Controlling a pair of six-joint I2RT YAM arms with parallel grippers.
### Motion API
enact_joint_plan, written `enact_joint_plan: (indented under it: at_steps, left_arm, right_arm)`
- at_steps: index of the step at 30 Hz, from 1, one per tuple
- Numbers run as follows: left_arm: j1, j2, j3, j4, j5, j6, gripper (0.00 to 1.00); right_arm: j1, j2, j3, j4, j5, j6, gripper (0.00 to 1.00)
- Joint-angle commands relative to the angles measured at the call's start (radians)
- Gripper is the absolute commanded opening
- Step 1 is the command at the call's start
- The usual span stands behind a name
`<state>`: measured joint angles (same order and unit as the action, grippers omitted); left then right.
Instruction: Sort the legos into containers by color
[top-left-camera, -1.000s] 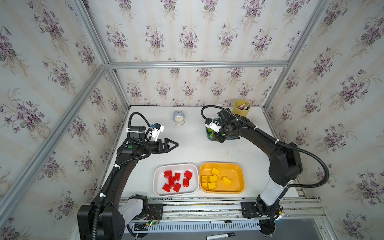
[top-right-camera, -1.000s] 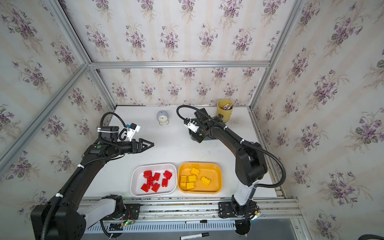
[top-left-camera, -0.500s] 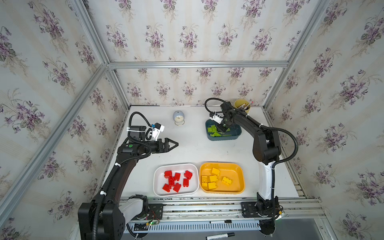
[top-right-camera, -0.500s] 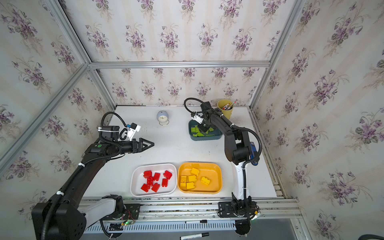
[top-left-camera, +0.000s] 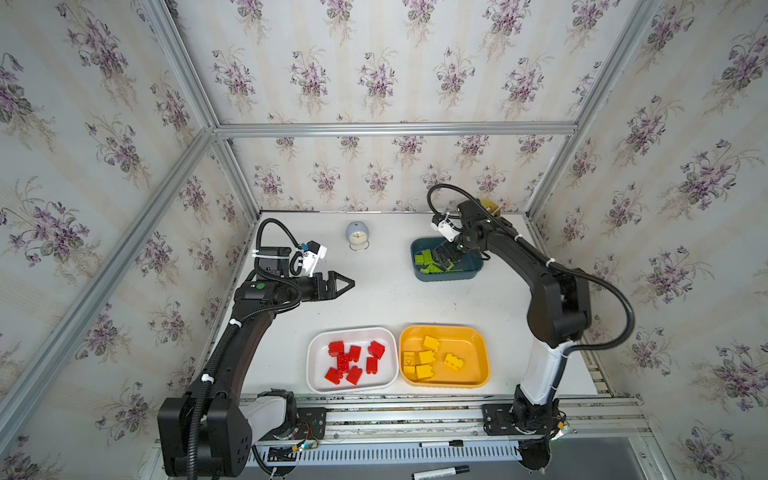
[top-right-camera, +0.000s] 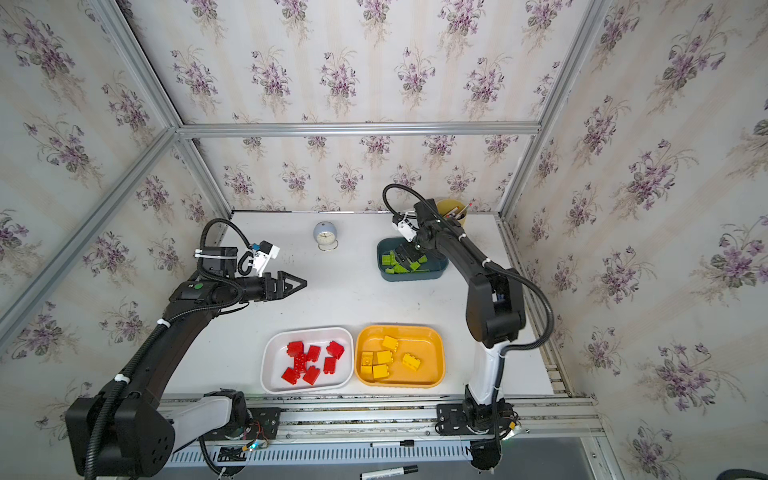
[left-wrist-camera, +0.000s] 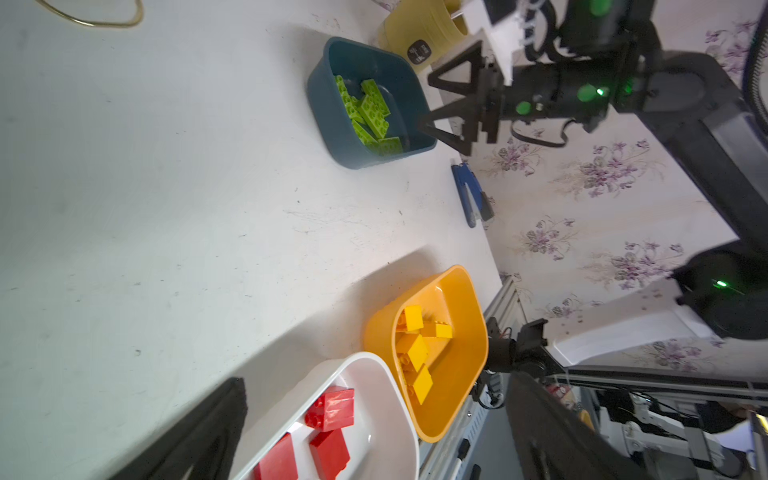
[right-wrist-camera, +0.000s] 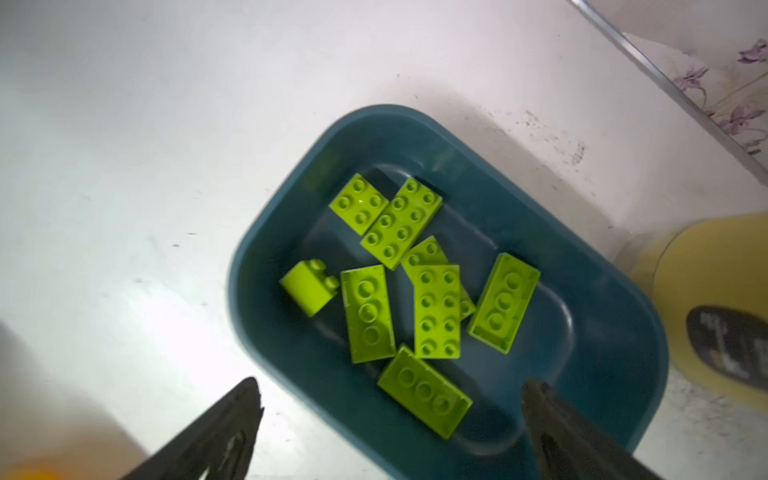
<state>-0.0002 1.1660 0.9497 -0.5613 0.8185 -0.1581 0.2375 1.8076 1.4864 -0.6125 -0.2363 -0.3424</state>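
Several lime green legos (right-wrist-camera: 436, 307) lie in the dark teal tray (right-wrist-camera: 249, 257) at the back right, seen in both top views (top-left-camera: 449, 276) (top-right-camera: 415, 276). My right gripper (right-wrist-camera: 392, 382) hovers just above that tray, open and empty (top-left-camera: 442, 259). Red legos (top-left-camera: 353, 361) fill the white tray (top-left-camera: 309, 361) at the front. Beside it, yellow legos (top-left-camera: 426, 357) sit in the orange tray (top-left-camera: 478, 345). My left gripper (top-left-camera: 349, 284) hangs open and empty over bare table at mid left, apart from all trays (left-wrist-camera: 376, 378).
A small round clock (top-left-camera: 357, 235) stands at the back centre. A yellow pen cup (top-left-camera: 490, 205) sits behind the teal tray. A blue tool (left-wrist-camera: 471, 195) lies near the right table edge. Markers (top-left-camera: 440, 471) rest below the front rail.
My right gripper has gone from partly open to fully open above the teal tray, and its arm has shifted over the tray. The left arm has moved slightly.
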Motion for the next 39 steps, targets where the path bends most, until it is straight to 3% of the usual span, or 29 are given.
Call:
enact_joint_plan:
  at_steps: [1,5,7,10,13,19,23,28,29,30,33,39]
  left_arm:
    - [0.016,-0.024,-0.026,0.004,-0.243,0.076,0.99]
    - [0.047,-0.069,-0.112,0.122,-0.528,0.086,0.99]
    - [0.059,-0.096,-0.192,0.247,-0.675,0.093,0.99]
    - [0.082,-0.13,-0.321,0.464,-0.727,0.079,0.99]
    - [0.097,-0.106,-0.321,0.531,-0.737,0.076,0.99]
    - [0.085,-0.052,-0.503,0.939,-0.8,0.036,0.99]
    - [0.075,-0.01,-0.564,1.146,-0.824,0.076,0.99]
    - [0.017,0.054,-0.67,1.425,-0.892,0.13,0.99]
    - [-0.003,0.095,-0.691,1.485,-0.902,0.149,0.99]
    - [-0.021,0.119,-0.7,1.518,-0.921,0.165,0.99]
    - [-0.052,0.157,-0.688,1.539,-0.966,0.187,0.99]
    - [-0.051,0.126,-0.668,1.477,-0.94,0.195,0.99]
  right_arm:
    - [-0.014,-0.17,-0.24,0.283,-0.08,0.248,1.0]
    - [-0.026,-0.388,-0.563,0.507,0.05,0.315,1.0]
    - [-0.03,-0.487,-0.736,0.63,0.186,0.331,1.0]
    - [-0.039,-0.618,-0.95,0.833,0.332,0.324,1.0]
    - [-0.048,-0.683,-1.107,1.052,0.48,0.33,1.0]
    - [-0.109,-0.52,-1.128,1.253,0.517,0.339,1.0]
    - [-0.118,-0.368,-1.073,1.392,0.511,0.269,1.0]
    - [-0.153,-0.303,-1.1,1.464,0.471,0.309,1.0]
    - [-0.158,-0.272,-1.128,1.558,0.471,0.309,1.0]
    - [-0.159,-0.244,-1.142,1.632,0.467,0.302,1.0]
    - [-0.159,-0.266,-1.108,1.536,0.395,0.284,1.0]
    - [-0.158,-0.263,-1.113,1.551,0.412,0.28,1.0]
